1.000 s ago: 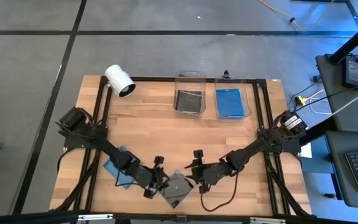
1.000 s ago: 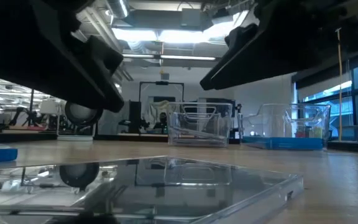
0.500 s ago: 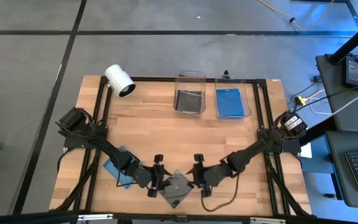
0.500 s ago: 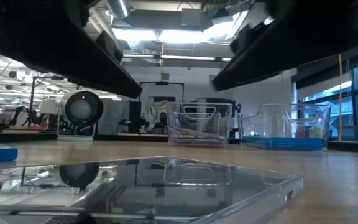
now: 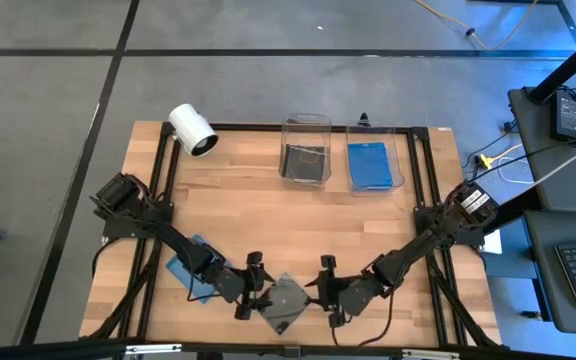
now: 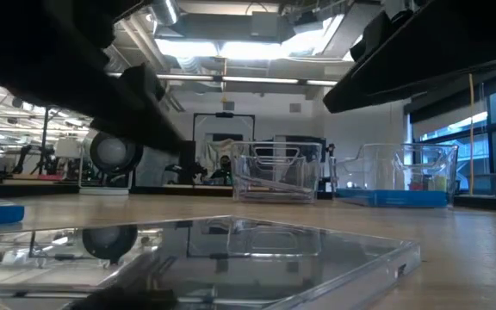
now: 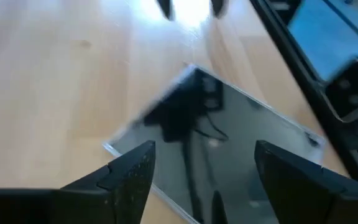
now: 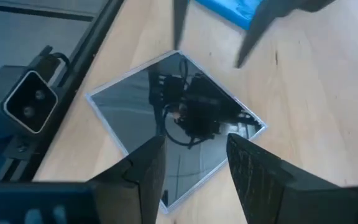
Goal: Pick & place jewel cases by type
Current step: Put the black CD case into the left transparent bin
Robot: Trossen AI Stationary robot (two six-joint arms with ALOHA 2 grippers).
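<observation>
Two grippers are flanking your dark jewel case, which is lying flat at the table's near edge. Your left gripper is hovering just beside its left corner with fingers spread apart; your right gripper is hovering at its right corner, fingers likewise parted. Farther left, a blue jewel case is resting under the left arm. At the far edge, one bin is holding a dark case and the neighbouring bin a blue one.

Robotics lab: exposed ceiling ducts, equipment racks behind.
</observation>
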